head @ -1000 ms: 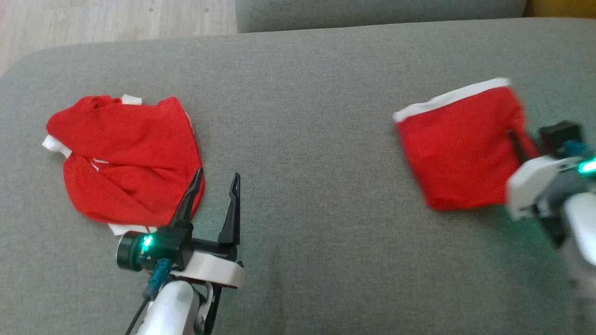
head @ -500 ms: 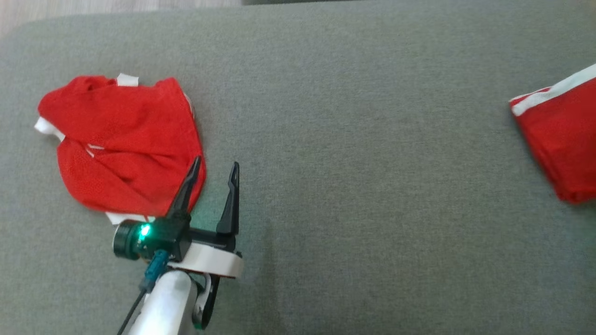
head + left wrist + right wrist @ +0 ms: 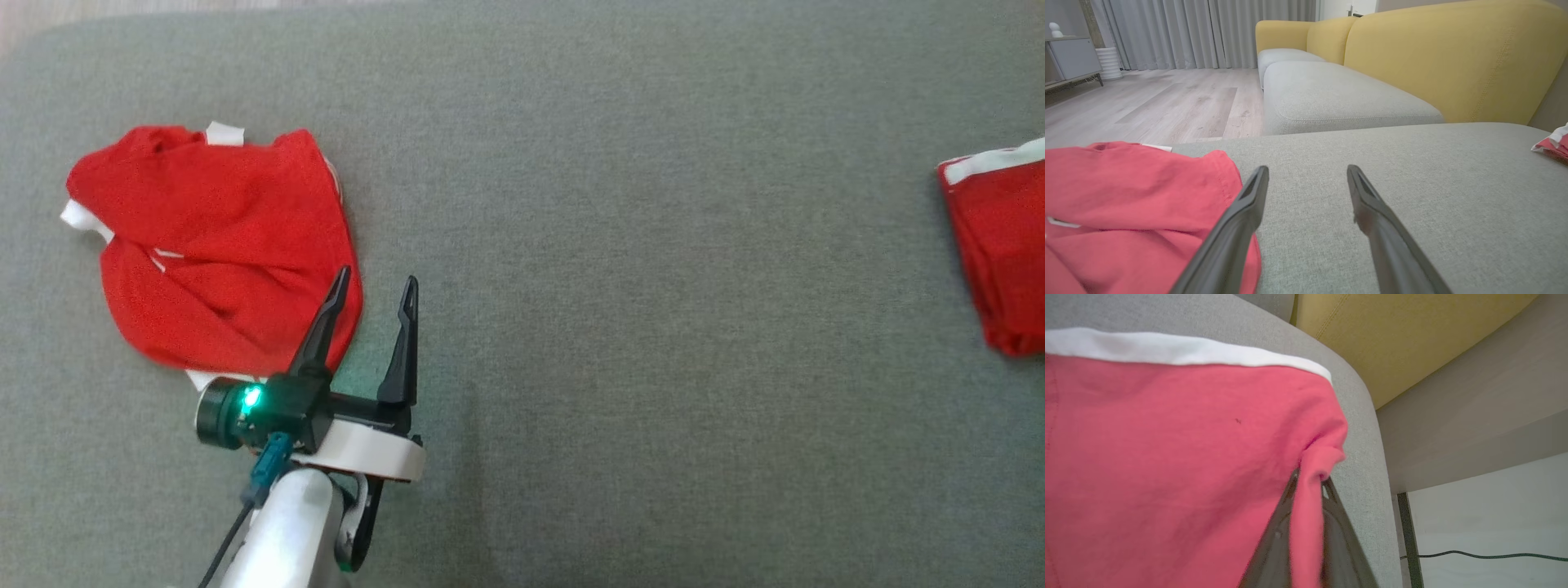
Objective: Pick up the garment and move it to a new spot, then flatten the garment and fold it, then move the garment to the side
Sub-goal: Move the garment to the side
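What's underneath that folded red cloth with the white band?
The grey fabric cushion lies beneath the folded red cloth. The right gripper's fingers pinch its corner; their tips are covered.

Head camera looks down, wrist cameras low along the cushion point(image 3: 653, 245); all share the folded garment point(image 3: 1000, 245).

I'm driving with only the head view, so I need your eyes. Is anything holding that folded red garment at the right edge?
Observer: Yes. The right wrist view shows the right fingers shut on a pinched fold of the folded red garment.
Operator: What's past it?
Observer: The grey cushion rounds off right beside it, with a yellow backrest beyond.
Operator: And on the other side?
Observer: The left wrist view shows grey curtains across the room.
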Tool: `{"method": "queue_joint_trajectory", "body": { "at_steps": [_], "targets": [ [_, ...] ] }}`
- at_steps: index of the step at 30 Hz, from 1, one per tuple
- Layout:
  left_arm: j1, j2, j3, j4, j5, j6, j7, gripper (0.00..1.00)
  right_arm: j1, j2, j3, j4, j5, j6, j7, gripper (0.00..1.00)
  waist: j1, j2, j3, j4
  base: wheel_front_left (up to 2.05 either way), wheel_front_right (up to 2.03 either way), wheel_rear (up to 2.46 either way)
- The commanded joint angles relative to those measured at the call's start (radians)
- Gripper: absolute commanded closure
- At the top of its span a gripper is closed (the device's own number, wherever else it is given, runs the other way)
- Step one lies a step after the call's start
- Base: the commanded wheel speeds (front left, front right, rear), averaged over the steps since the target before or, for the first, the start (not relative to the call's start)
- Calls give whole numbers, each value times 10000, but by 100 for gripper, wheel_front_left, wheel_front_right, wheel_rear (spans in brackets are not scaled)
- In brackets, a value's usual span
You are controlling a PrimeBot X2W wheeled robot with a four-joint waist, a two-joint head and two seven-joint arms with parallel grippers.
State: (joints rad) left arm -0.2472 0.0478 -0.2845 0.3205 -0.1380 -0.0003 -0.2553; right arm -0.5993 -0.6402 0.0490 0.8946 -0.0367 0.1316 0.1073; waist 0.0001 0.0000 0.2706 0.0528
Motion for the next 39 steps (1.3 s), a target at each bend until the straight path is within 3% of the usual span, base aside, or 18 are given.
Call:
{"method": "queue_joint_trajectory", "body": {
  "at_steps": [1, 6, 11, 18, 29, 33, 39],
  "targets": [
    [-224, 24, 367, -249, 110, -10, -65, 0, -108, -142, -135, -234, -103, -9, -114, 0, -1, 0, -214, -101, 0, 0, 0],
    [-99, 24, 416, -227, 94, 18, -65, 0, -131, 190, -362, -467, -434, -9, -93, 0, -1, 0, -638, -274, 0, 0, 0],
    [165, 24, 545, -313, 83, 59, -65, 0, -186, 981, -583, -1325, -575, -9, -219, 0, -1, 0, -1297, -477, 0, 0, 0],
    [639, 24, 587, -596, -45, 268, -65, 0, 424, 2828, -784, -3318, 526, -9, -1250, 0, -1, 0, -2243, -510, 0, 0, 0],
    [1213, 24, 892, -956, -203, 415, -65, 0, 2701, 5187, -539, -6017, 1743, -9, -2820, 0, -1, 0, -2853, -338, 0, 0, 0],
    [1405, 24, 1016, -1045, -276, 442, -65, 0, 3639, 5661, -284, -6349, 1818, -9, -3165, 0, -1, 0, -2891, -381, 0, 0, 0],
    [1675, 24, 1189, -1052, -551, 614, -65, 0, 5179, 5881, -21, -6364, 2162, -9, -3498, 0, -1, 0, -2946, -404, 0, 0, 0]
  ]
}}
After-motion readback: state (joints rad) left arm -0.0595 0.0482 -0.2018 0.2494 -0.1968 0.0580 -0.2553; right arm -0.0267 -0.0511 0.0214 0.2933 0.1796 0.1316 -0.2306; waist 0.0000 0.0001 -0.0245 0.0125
